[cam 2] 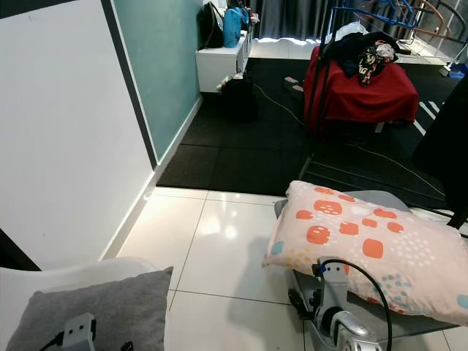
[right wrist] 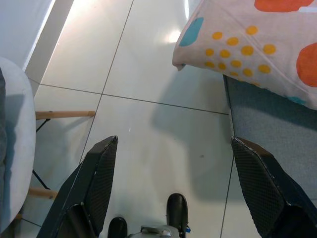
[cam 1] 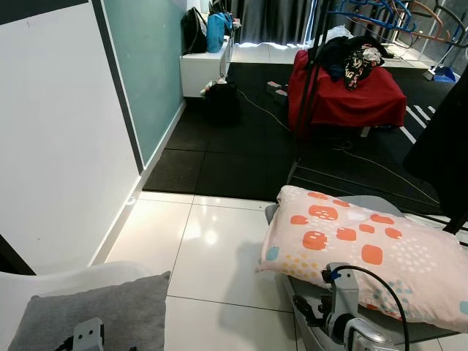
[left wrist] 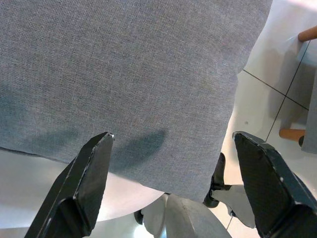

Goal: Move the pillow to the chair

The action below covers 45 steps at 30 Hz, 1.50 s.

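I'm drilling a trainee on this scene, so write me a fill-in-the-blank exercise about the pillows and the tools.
1. The patterned pillow lies on a grey ____.
2. The plain pillow on the white chair is ____ in colour.
3. The left tool hangs above the ____ pillow with its fingers apart.
4. The right tool is open over the white ____ floor.

Missing words: seat; grey; grey; tiled

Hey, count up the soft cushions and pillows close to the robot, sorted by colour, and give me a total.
Grey cushion on the white chair: 1
White pillow with orange patches on the grey seat: 1
Total: 2
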Available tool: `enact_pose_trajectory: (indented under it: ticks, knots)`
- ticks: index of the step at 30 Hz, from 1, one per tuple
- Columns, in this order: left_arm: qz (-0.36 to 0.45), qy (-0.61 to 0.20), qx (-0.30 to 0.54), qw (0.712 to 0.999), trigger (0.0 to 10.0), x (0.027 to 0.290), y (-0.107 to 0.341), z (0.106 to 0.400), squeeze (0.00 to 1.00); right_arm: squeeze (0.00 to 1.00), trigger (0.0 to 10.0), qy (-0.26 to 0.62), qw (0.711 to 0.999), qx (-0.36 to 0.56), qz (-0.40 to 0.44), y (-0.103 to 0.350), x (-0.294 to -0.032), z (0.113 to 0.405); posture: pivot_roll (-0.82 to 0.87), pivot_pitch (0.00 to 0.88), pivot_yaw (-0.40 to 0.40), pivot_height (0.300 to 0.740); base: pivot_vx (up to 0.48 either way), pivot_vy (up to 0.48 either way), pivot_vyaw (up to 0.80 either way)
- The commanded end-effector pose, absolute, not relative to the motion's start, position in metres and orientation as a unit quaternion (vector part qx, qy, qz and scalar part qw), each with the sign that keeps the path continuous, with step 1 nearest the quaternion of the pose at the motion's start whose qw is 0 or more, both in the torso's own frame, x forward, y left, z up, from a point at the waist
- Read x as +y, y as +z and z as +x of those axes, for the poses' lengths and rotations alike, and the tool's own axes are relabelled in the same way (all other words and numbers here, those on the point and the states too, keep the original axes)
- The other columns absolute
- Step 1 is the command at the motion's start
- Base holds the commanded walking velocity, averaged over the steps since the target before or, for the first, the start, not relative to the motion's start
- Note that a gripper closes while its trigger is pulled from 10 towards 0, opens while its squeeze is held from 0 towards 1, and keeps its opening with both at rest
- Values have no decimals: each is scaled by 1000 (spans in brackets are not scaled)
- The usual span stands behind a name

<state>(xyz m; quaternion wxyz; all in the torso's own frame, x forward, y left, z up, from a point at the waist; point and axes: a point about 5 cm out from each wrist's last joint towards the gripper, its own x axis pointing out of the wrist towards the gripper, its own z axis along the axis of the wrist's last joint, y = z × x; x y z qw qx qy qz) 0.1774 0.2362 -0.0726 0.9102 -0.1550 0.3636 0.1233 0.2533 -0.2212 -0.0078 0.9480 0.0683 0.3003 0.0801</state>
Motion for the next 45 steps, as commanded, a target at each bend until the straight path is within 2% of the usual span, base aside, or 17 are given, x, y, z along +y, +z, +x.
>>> enact_pose_trajectory:
  ticks: [1,45]
  knots:
    - [-151,125,366,910,10000,239,-73,174,0,0,10000,79,947,305,70,-9,-222,250,-102,63,-19,740,0,0,0]
    - [-151,125,368,909,10000,241,-73,174,0,0,10000,75,947,304,74,-10,-221,251,-107,79,-6,740,0,0,0]
